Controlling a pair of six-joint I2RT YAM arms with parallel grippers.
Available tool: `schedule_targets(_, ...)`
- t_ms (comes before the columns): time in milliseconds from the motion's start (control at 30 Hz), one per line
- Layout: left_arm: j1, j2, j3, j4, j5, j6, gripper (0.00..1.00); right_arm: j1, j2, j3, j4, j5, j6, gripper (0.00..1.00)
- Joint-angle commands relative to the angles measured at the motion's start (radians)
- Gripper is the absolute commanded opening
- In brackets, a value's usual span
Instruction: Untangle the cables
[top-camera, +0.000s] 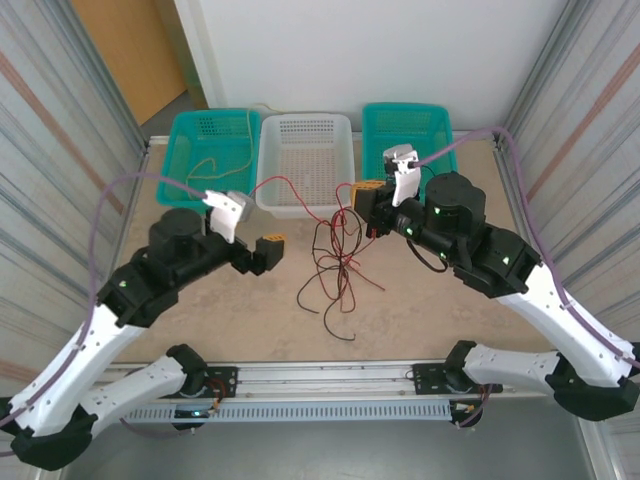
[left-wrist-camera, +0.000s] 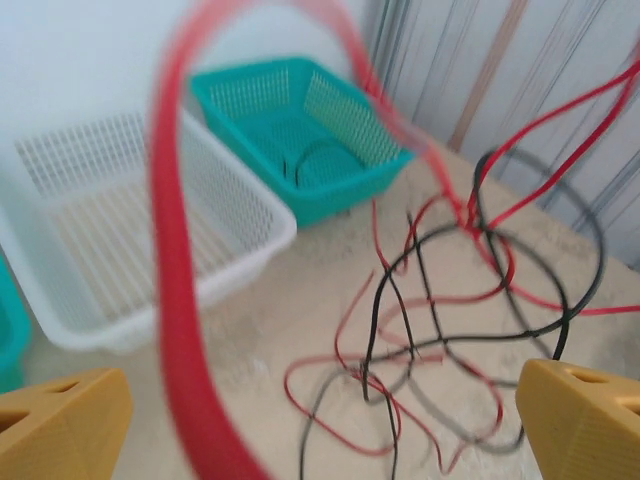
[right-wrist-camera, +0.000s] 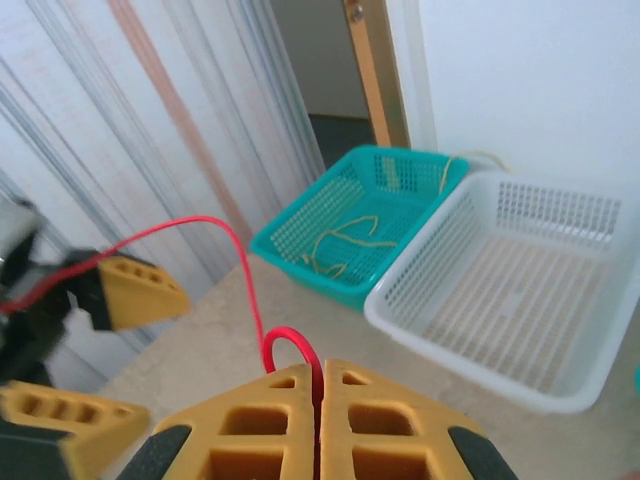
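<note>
A red cable (right-wrist-camera: 292, 332) is pinched tight in the right jaws and held up, likely so it can be pulled free of the others. Nothing is gripped by the left jaws, which are spread wide. The other cables (top-camera: 335, 265), red and black, are seen in a knotted heap on the worktop (top-camera: 250, 310) by the white basket (top-camera: 305, 170). A yellow-tan cable (top-camera: 215, 165) is already kept apart in the teal basket (top-camera: 190, 140).

Three baskets stand here: two teal baskets (top-camera: 182, 150) and one white basket (top-camera: 305, 170). One yellow-tan cable (top-camera: 212, 162). The tangled red and black cables (top-camera: 335, 265) are perhaps three or four; I cannot count them surely.
</note>
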Motion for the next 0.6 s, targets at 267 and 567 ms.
schedule_targets(267, -0.080, 0.176, 0.199, 0.089, 0.330, 0.084, 0.95, 0.070, 0.066, 0.011, -0.024, 0.066, -0.074, 0.00)
schedule_targets(567, -0.097, 0.307, 0.114, 0.305, 0.213, 0.146, 0.89, 0.068, 0.057, -0.013, -0.052, 0.004, -0.018, 0.00)
